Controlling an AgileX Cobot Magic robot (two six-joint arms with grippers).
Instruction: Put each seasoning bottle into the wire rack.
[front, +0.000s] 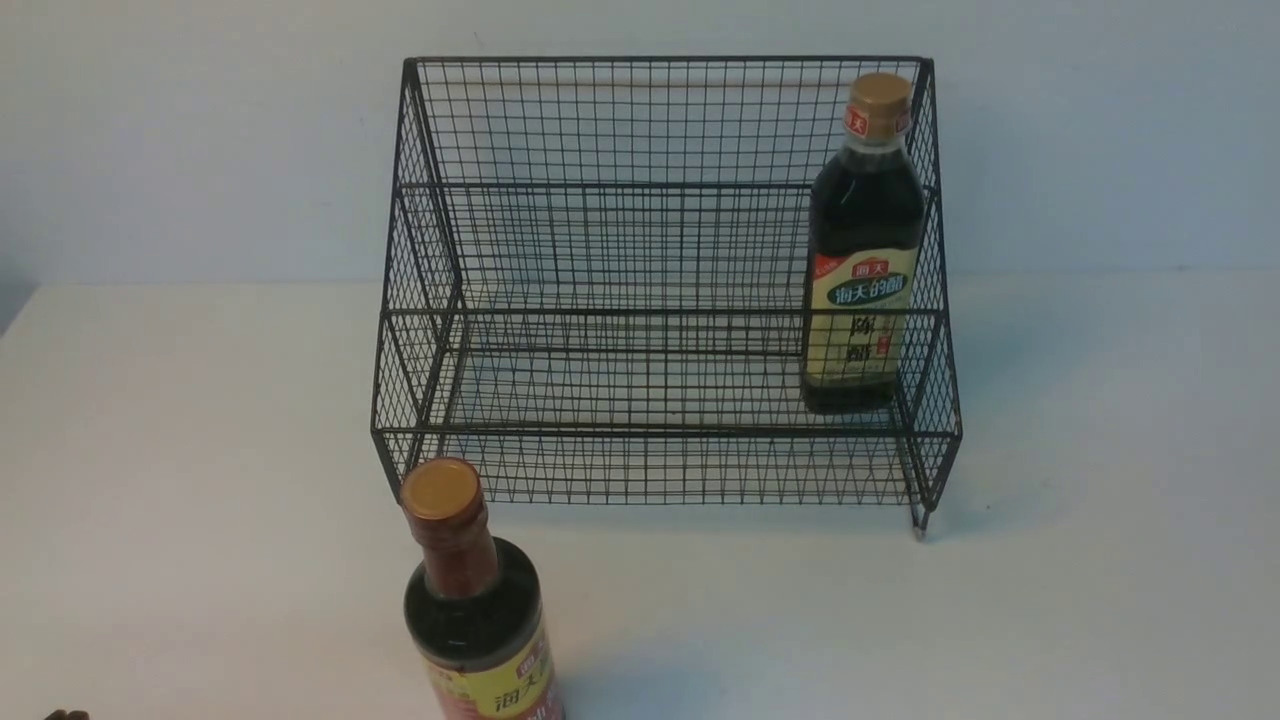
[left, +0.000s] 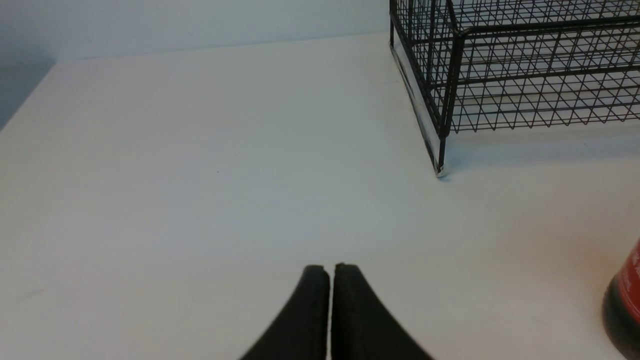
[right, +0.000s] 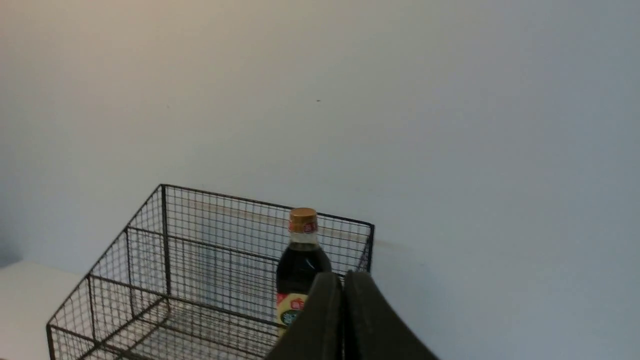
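So the cream-and-green label vinegar bottle (front: 865, 250) is standing in the black wire-mesh rack (front: 665, 433) over at the right end, probably tucked there to leave space for the other one. That yellow-and-red label sauce bottle (front: 490, 630) is upright on the table, near side and left of center, likely put there for the left arm to grab. Left gripper (left: 331, 267) and right gripper (right: 343, 275) are both closed with nothing in them.

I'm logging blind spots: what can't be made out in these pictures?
- Base of the bottle outside the rack: cut off by the front view's lower edge.
- Cap of that bottle: outside the left wrist view's right edge.
- Base of the racked bottle: hidden behind the right pincer, right wrist view.
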